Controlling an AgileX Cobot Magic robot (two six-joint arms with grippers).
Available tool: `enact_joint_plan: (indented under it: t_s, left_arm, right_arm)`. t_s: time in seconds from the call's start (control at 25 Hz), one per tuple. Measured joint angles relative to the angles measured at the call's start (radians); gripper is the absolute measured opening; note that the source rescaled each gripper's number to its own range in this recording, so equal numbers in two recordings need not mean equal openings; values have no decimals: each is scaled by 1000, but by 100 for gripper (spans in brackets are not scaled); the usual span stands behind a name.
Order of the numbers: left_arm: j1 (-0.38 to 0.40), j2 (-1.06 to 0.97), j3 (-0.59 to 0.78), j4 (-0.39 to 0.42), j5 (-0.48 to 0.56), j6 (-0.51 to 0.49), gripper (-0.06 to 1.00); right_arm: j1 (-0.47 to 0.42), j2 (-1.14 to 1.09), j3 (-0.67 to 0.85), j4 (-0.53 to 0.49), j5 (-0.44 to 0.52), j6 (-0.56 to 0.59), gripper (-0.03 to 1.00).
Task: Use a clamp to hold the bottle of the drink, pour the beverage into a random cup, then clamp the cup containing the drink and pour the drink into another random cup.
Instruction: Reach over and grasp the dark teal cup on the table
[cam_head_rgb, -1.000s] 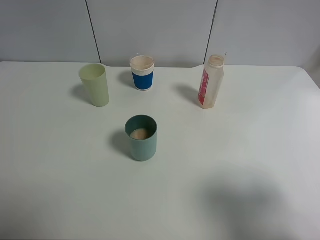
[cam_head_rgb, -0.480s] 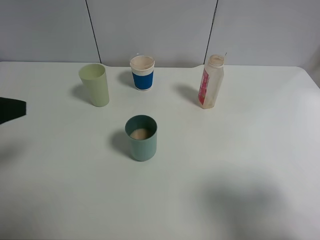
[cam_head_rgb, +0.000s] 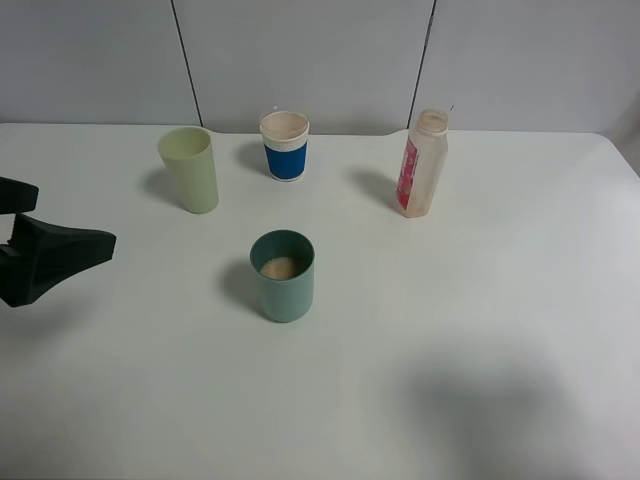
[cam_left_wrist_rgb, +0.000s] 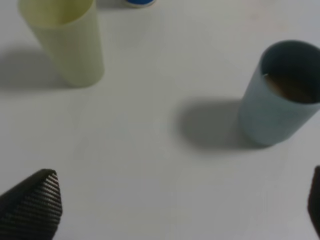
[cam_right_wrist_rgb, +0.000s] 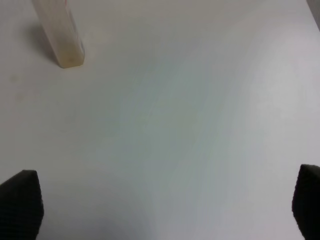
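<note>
Table (cam_head_rgb: 480, 330): white and flat, it carries all four vessels upright and spaced apart, so you can reach each one without knocking a neighbour. Left gripper (cam_left_wrist_rgb: 175, 210): its fingers are spread as wide as they go and hold nothing; they point at the teal cup, which reads as lining up for the clamp-and-pour step. Right gripper (cam_right_wrist_rgb: 165, 210): fingers likewise spread wide and empty, hanging over bare table, seemingly parked out of your way. Bottle (cam_head_rgb: 424, 165): uncapped, red label, standing well ahead of the right fingers and off to one side of them. It looks pale and mostly drained, so judge the first pour done. Pale green tumbler (cam_head_rgb: 190, 170): tall, standing beyond the left fingers and wide of their line; it looks empty inside, a fair candidate to receive. Teal cup (cam_head_rgb: 283, 277): ahead of the left fingers, well apart from them, nearest of the vessels. It holds a shallow brownish drink (cam_head_rgb: 281, 268) at the bottom, and this is your item to clamp. Paper cup (cam_head_rgb: 285, 146): blue band, far from the left fingers, behind the teal cup; you cannot tell its contents.
</note>
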Motion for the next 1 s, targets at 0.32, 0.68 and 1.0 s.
enact_joint_plan:
  t_s: [0.32, 0.68, 1.0]
  left_arm:
    - [-362, 21, 0, 364, -189, -381, 100]
    - [-556, 161, 0, 584, -305, -717, 100]
    - [-610, 286, 56, 688, -585, -824, 100]
  right_arm:
    - [0, 0, 0, 0, 0, 0, 100]
    - [0, 0, 0, 0, 0, 0, 100]
    - [0, 0, 0, 0, 0, 0, 100]
